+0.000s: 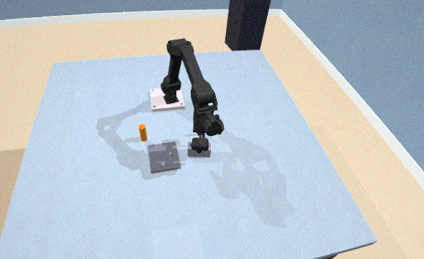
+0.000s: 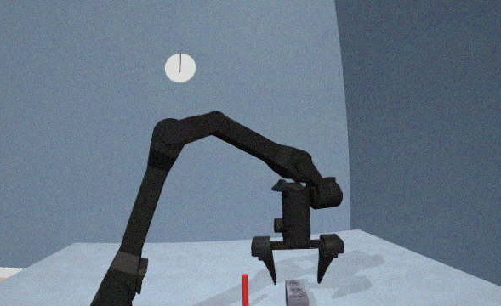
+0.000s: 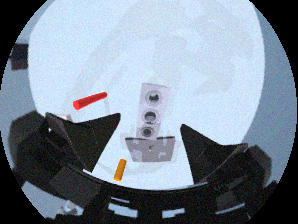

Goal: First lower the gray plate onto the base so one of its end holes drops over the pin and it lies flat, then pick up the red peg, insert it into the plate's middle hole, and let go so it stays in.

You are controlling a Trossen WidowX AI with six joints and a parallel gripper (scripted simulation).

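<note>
The gray plate (image 1: 199, 155) (image 2: 298, 299) (image 3: 151, 107), a block with three holes in a row, lies on the table beside the base. The dark gray square base (image 1: 158, 163) (image 3: 166, 151) carries a small pale pin (image 1: 170, 154) (image 3: 150, 148) and has no plate on it. The red peg (image 2: 245, 291) (image 3: 91, 100) stands upright on the table; in the top view it is mostly hidden behind the gripper. My gripper (image 1: 199, 144) (image 2: 298, 283) (image 3: 150, 121) is open and empty, pointing down above the plate, its fingertips on either side of it in the exterior view.
An orange cylinder (image 1: 142, 133) (image 3: 120, 170) stands near the base, on the side toward the arm's mount. The white mounting plate (image 1: 158, 101) under the arm is farther back on the blue table (image 1: 89, 201).
</note>
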